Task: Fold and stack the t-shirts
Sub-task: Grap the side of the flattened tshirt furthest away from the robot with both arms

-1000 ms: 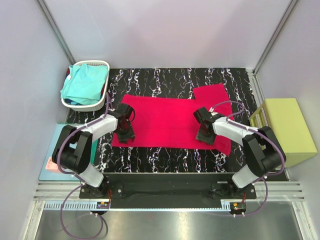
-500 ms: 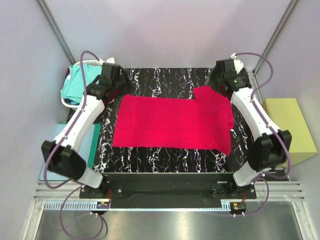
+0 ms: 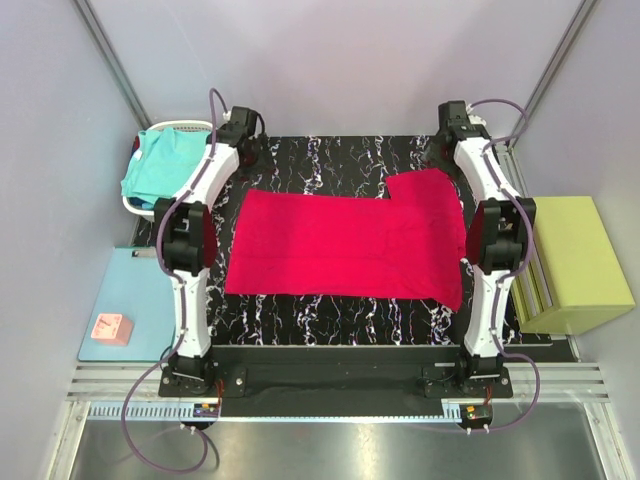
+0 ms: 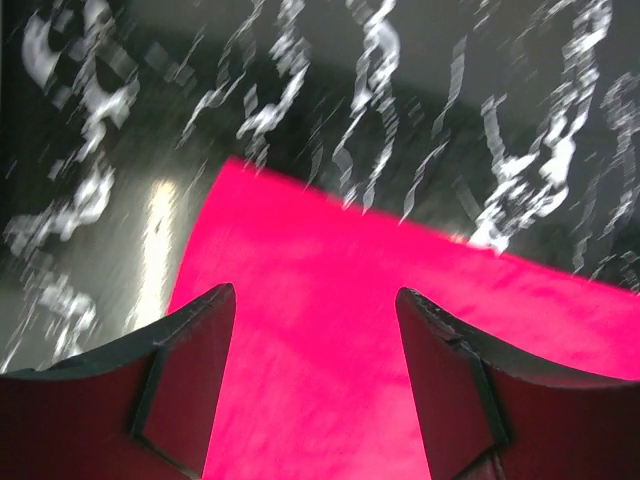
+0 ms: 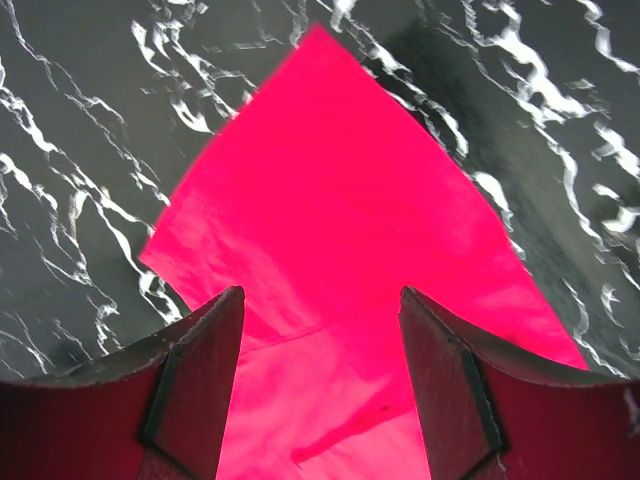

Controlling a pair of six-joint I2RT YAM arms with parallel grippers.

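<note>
The crimson t-shirt is being seen spread flat on the black marbled table, a sleeve jutting at far right. The left gripper is being held over its far left corner, jaws parted and empty; the right gripper is being held over the sleeve, jaws likewise released. The turquoise t-shirt is being cradled in the white basket, far left.

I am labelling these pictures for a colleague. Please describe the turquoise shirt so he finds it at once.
At the far left corner of the black marbled table stands a white basket. The turquoise shirt lies crumpled in it, unlike the red shirt, spread flat on the table.
</note>
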